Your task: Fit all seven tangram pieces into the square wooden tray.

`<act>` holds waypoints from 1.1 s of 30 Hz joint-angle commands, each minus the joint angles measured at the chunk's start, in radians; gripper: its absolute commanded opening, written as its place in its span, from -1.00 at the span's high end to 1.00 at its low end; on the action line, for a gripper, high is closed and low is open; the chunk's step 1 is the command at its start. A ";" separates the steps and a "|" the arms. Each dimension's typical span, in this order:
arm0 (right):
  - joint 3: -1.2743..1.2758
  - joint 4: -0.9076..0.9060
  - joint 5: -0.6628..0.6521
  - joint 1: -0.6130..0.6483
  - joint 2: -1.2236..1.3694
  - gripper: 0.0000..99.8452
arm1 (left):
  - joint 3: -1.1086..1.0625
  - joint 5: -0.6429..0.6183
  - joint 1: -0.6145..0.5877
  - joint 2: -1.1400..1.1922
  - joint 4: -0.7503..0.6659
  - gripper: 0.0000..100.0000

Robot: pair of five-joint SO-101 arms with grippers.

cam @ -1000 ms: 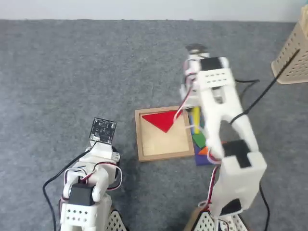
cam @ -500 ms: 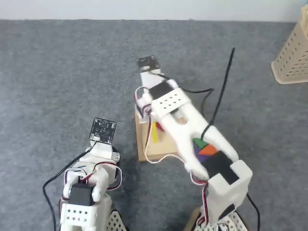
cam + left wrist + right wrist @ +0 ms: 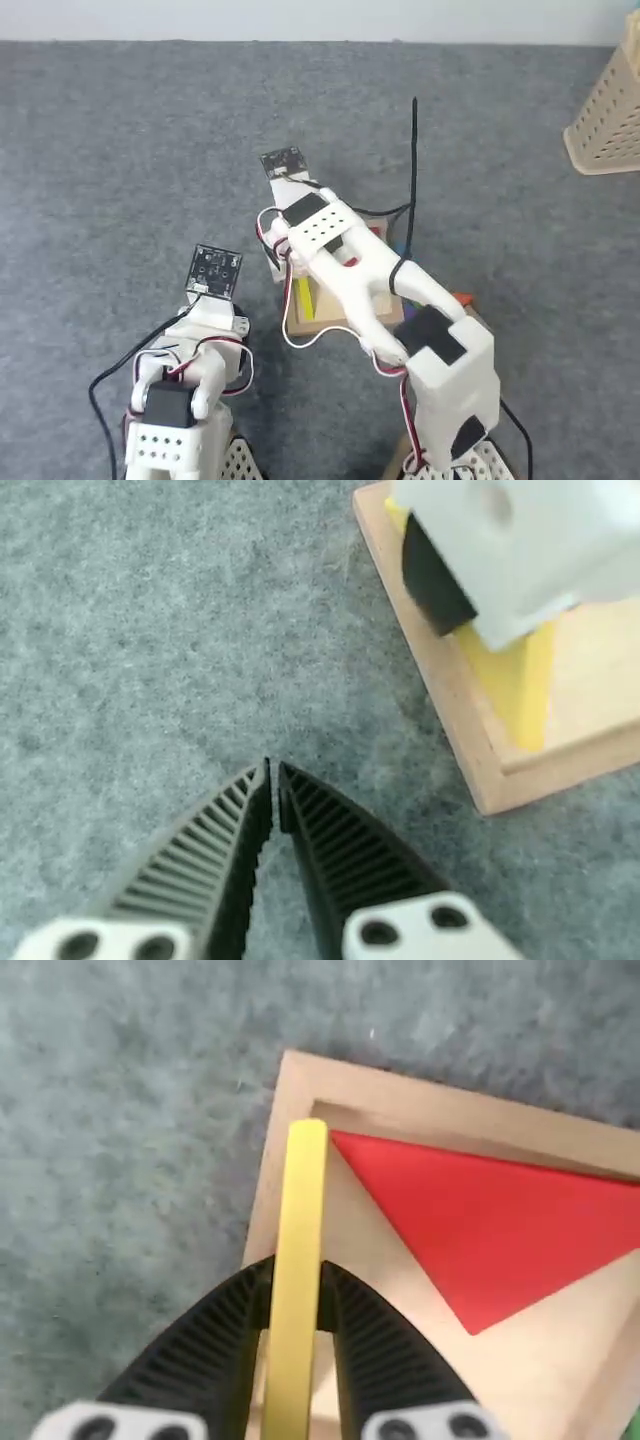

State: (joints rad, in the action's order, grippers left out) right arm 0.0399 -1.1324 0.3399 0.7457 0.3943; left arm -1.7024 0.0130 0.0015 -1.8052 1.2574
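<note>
- Has the yellow piece (image 3: 305,1180) crossed from the loose pile into the tray (image 3: 285,1080)?
- Yes. A second ago the right claw (image 3: 296,1278) was over the pile; now it pinches that piece on edge, by the tray wall nearest the left arm, beside the red triangle (image 3: 480,1220).
- So a second piece looks nearly placed?
- Likely, once it is laid flat. Meanwhile the left claw (image 3: 272,780) sits closed and empty over the table (image 3: 120,630), unmoved.

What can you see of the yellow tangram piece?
The yellow piece is a flat, smooth slab that looks like painted wood, seen edge-on from the right wrist. It stands on edge, clamped between the black ribbed jaws of the right gripper, along one wall of the wooden tray and beside the red triangle.
</note>
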 commanded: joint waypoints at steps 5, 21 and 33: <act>-0.052 0.007 0.009 0.008 -0.022 0.92 | 0.018 -0.006 -0.006 -0.020 0.006 0.98; -0.218 -0.191 -0.089 -0.038 -0.047 0.62 | 0.018 -0.006 -0.006 -0.020 0.006 0.98; 0.186 0.035 -0.262 -0.159 -0.426 0.98 | 0.018 -0.006 -0.006 -0.020 0.006 0.98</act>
State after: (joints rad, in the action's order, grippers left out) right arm 0.0921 -1.2029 0.1496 0.6199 0.1350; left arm -1.7024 0.0130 0.0015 -1.8052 1.2574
